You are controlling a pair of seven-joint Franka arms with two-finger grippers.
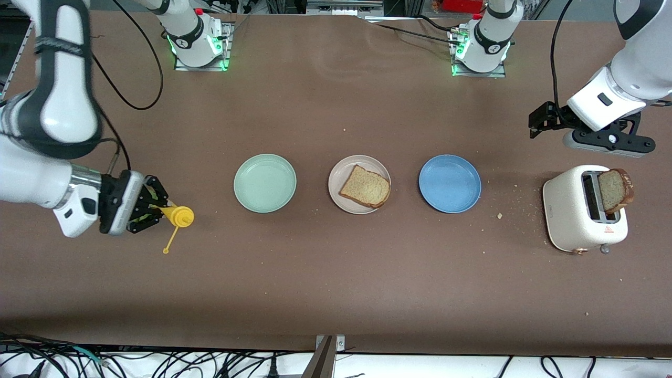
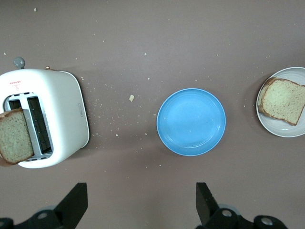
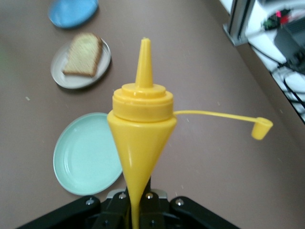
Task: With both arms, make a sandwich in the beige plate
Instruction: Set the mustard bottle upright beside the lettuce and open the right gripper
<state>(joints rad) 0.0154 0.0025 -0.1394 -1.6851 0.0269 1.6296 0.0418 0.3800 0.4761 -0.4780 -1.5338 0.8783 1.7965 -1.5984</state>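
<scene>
The right gripper [image 1: 157, 207] is clamped on a yellow plastic squeeze bottle [image 1: 178, 216], leaving its body in view. The left gripper [image 2: 140, 202] hangs wide open and empty over the table by the white toaster [image 1: 572, 215], fingers partly cropped. Three plates: one tan bread slice [image 1: 366, 186] lies on the round beige plate [image 1: 336, 184], a second [image 1: 615, 190] stands in the toaster.

**Both arms up, one end effector clamped, one spread**

The right end effector [image 1: 157, 207] hangs over the bench at the right arm's end, fingers clamped. The left end effector [image 1: 541, 122] hovers at the left arm's end, fingers [image 2: 74, 202] spread wide, holding nothing.
</scene>
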